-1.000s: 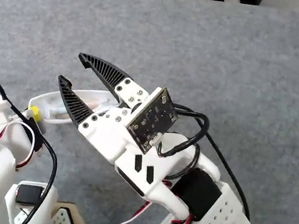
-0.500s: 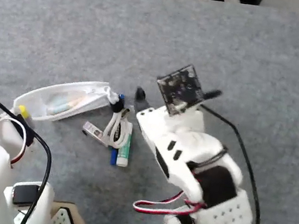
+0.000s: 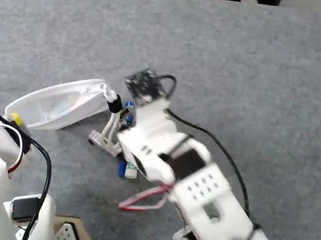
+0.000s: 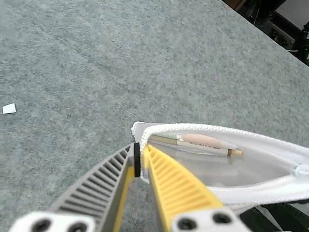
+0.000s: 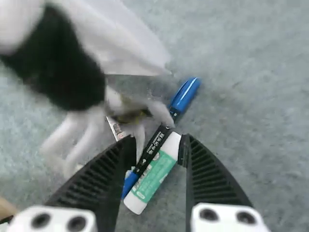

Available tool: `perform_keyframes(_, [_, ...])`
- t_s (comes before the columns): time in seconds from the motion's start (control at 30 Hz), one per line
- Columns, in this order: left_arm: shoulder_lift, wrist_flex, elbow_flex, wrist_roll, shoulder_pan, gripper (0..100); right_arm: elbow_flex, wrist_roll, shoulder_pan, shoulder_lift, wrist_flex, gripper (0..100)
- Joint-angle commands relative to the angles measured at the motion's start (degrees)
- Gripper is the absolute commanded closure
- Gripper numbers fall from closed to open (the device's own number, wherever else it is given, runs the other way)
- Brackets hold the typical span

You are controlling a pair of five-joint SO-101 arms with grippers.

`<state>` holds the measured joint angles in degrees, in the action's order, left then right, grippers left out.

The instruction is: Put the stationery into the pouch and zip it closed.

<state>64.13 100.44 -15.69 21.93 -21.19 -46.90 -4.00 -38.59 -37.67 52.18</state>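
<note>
You have:
- One translucent white pouch point(image 3: 60, 105), unzipped and gaping, with a beige-barrelled pen point(image 4: 203, 141) lying inside.
- Just beside its far end, a blue-capped, black-barrelled marker point(image 5: 185, 94) and a white-and-green tube point(image 5: 153, 176), lying flat and touching side by side.

Plenty of free room over the far and right parts of the grey table point(image 3: 277, 65). Tight near the middle, around the open pouch point(image 3: 59, 108). Crowded just past its mouth with a glue stick point(image 5: 154, 174) and a blue pen point(image 5: 186, 94), maybe touching the pouch. Blocked from above by the right gripper point(image 5: 158, 142), partly open over the glue stick. Shut off at the pouch's other end by the left gripper point(image 4: 140, 157), pinched on the edge.
</note>
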Motion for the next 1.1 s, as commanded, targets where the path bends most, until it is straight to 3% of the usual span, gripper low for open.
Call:
perform_keyframes(0.0, [0.2,-0.5,0.3,0.0,-4.5,97,8.9,-1.7,-0.8,12.1,-1.1,83.8])
perform_keyframes(0.2, [0.2,-0.3,0.3,0.0,-6.1,97,18.2,-9.0,-0.2,26.6,-1.5,83.7])
perform_keyframes(0.6, [0.2,-0.4,0.0,0.0,-6.2,97,32.5,-9.1,8.4,48.2,-4.7,83.8])
perform_keyframes(1.07, [0.2,-0.5,0.0,0.0,-6.3,97,40.6,-9.1,8.7,60.4,-4.7,83.9])
